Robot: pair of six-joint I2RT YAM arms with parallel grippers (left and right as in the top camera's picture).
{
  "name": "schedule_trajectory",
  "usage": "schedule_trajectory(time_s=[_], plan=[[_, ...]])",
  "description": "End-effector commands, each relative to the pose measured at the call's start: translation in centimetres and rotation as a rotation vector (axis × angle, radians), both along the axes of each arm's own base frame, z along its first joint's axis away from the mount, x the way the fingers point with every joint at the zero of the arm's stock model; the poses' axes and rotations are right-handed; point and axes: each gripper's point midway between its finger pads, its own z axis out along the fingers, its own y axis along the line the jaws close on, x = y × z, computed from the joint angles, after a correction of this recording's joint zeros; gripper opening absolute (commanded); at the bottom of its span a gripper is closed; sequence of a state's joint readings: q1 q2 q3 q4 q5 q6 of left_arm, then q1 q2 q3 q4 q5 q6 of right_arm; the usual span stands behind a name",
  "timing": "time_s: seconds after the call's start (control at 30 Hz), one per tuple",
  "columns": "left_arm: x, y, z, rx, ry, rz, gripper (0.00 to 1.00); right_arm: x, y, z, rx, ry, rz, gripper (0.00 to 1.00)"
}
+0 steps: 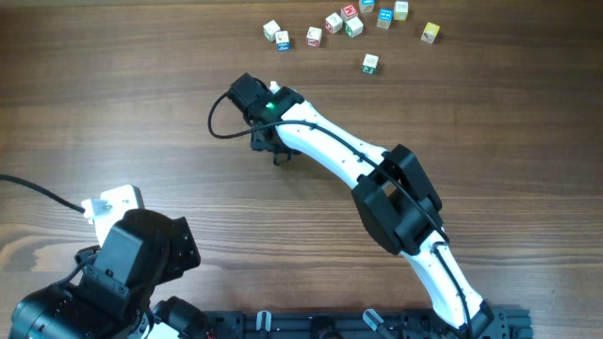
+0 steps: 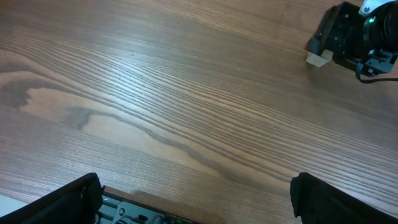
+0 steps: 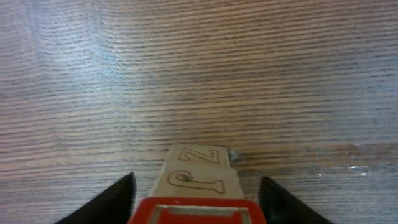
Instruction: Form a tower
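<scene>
At the bottom edge of the right wrist view, the tower (image 3: 196, 171) stands centred between the two dark fingers of the right gripper (image 3: 196, 186). Nearest the lens is a red-bordered face, cut off by the frame. Above it comes a whitish face with an outlined hook-shaped mark (perhaps a J, but it cannot be read for certain). Beyond that is another whitish face with a plainly outlined "Z". A strip of the wood-grain table (image 3: 199, 74) shows between each finger and the stack, so the jaws are released and touch neither side.

In the left wrist view, the fingers of the left gripper (image 2: 196, 186) sit in the two bottom corners. They are spread wide, with bare wood and some of the robot's base hardware between them. Far off in the upper right of that view, the tower shows as a small pale block on the table. It sits at the lower left edge of the right gripper's black body, where a green light (image 2: 372, 20) glows.

From overhead, the left arm (image 1: 122, 264) is bunched in the lower left. The right arm (image 1: 377, 179) reaches from the bottom right toward the upper middle, and a black cable (image 1: 219, 127) loops at its wrist. The loose cubes (image 1: 370, 63) are scattered along the top edge, well apart from that gripper. They carry red, green, blue and yellow markings too small to read.
</scene>
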State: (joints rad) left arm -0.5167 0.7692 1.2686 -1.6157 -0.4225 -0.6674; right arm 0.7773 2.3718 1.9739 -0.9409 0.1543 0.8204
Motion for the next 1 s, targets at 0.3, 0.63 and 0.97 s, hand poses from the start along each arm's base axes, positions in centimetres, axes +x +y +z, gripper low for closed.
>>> schedule_trajectory(time_s=[0.3,0.63,0.97], plan=[[0.1,0.3,0.1,0.021,-0.009,0.004,1.0,0.5,0.9,4.7,0.083,-0.044,0.034,0.9],[0.1,0.3,0.1,0.021,-0.009,0.004,1.0,-0.4,0.2,5.3,0.056,-0.034,-0.013,0.81],[0.1,0.3,0.1,0.021,-0.009,0.004,1.0,-0.5,0.3,5.1,0.005,-0.097,-0.082,0.8]])
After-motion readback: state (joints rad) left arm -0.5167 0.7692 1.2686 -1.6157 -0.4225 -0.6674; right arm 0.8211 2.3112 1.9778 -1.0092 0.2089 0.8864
